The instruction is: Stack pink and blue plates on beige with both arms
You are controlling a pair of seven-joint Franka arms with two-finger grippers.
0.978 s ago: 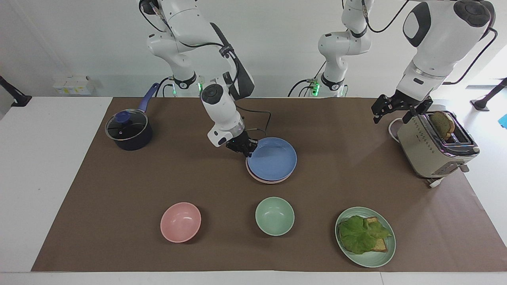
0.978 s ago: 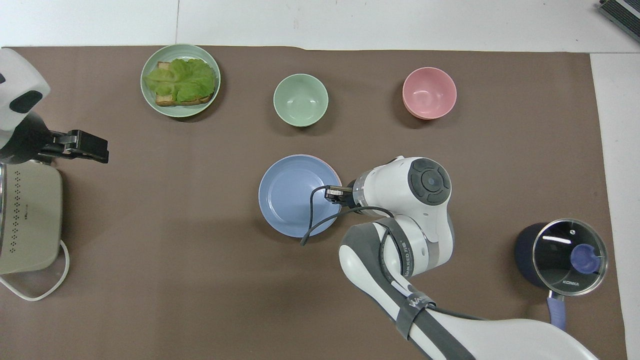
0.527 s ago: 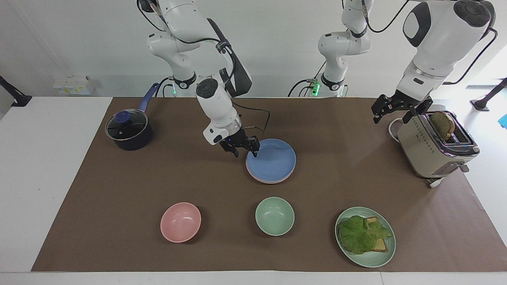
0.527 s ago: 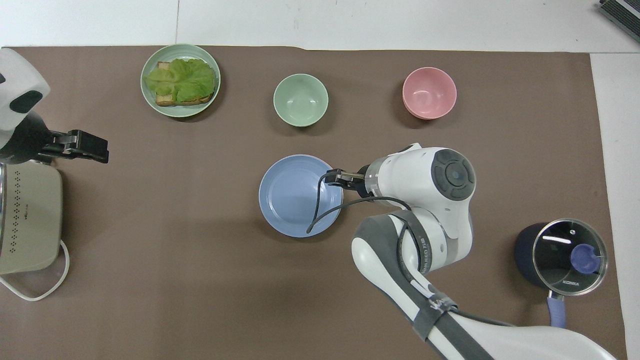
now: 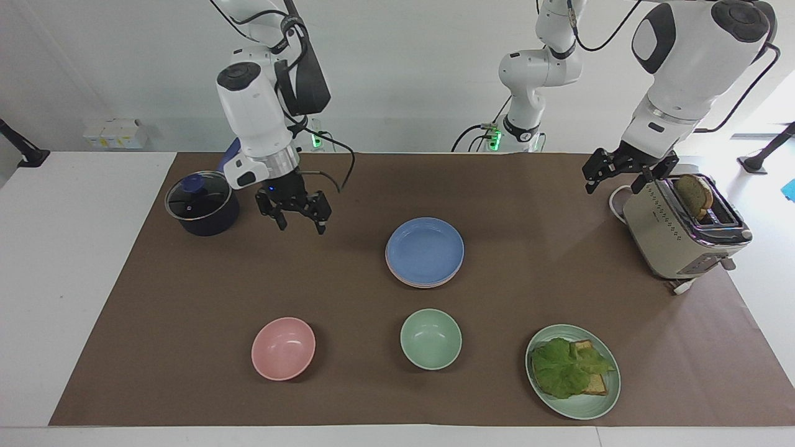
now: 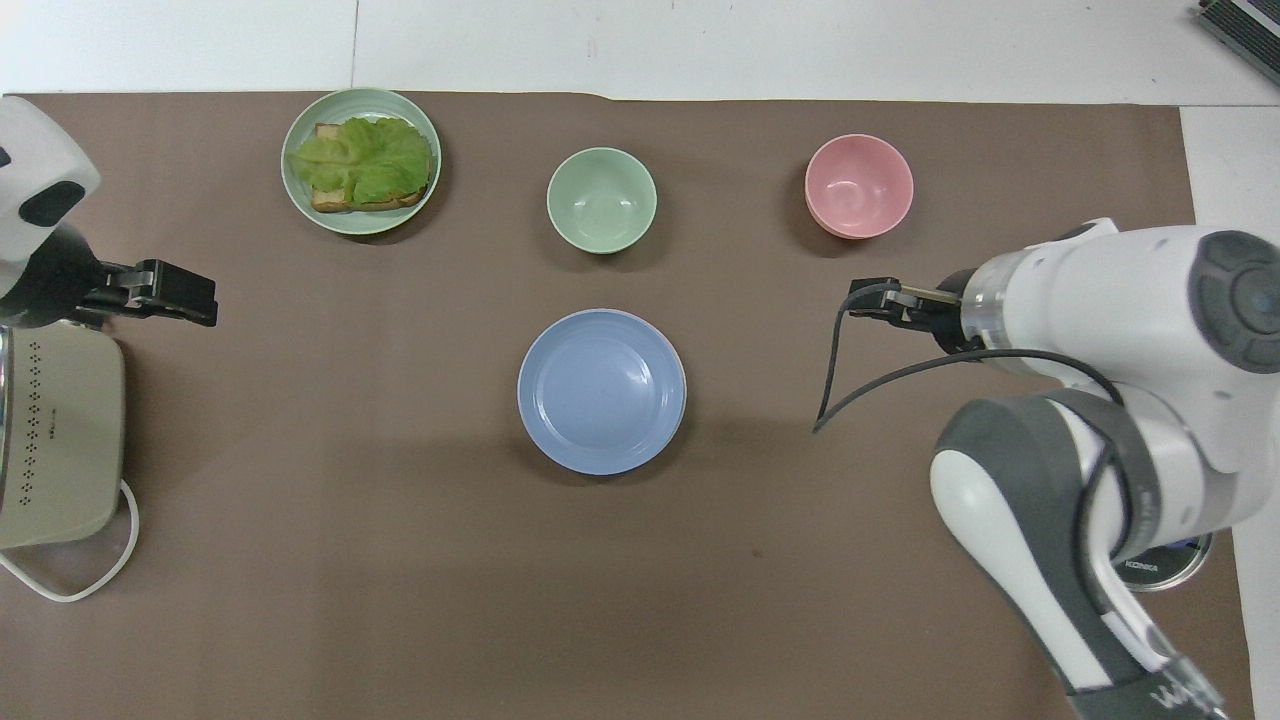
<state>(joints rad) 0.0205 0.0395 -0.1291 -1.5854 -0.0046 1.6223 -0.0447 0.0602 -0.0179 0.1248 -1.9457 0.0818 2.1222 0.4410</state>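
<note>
The blue plate point(image 5: 425, 248) point(image 6: 600, 390) lies on top of a stack in the middle of the brown mat. Under its edge shows the pale rim of the pink plate point(image 5: 413, 282). The beige plate is hidden in both views. My right gripper point(image 5: 301, 222) point(image 6: 868, 299) hangs open and empty above the mat, between the stack and the pot. At the left arm's end of the table my left gripper point(image 5: 613, 184) point(image 6: 195, 295) waits in the air beside the toaster, open and empty.
A dark pot with a glass lid point(image 5: 202, 205) stands toward the right arm's end. A beige toaster point(image 5: 680, 233) point(image 6: 55, 440) holds a slice of bread. Farther from the robots are a pink bowl point(image 5: 283, 347), a green bowl point(image 5: 430, 339) and a green plate point(image 5: 584, 406) with lettuce and toast.
My right gripper has let go of the blue plate's rim, opened, risen and drawn back toward the pot. The blue plate has settled flat on the stack. The left arm has not moved.
</note>
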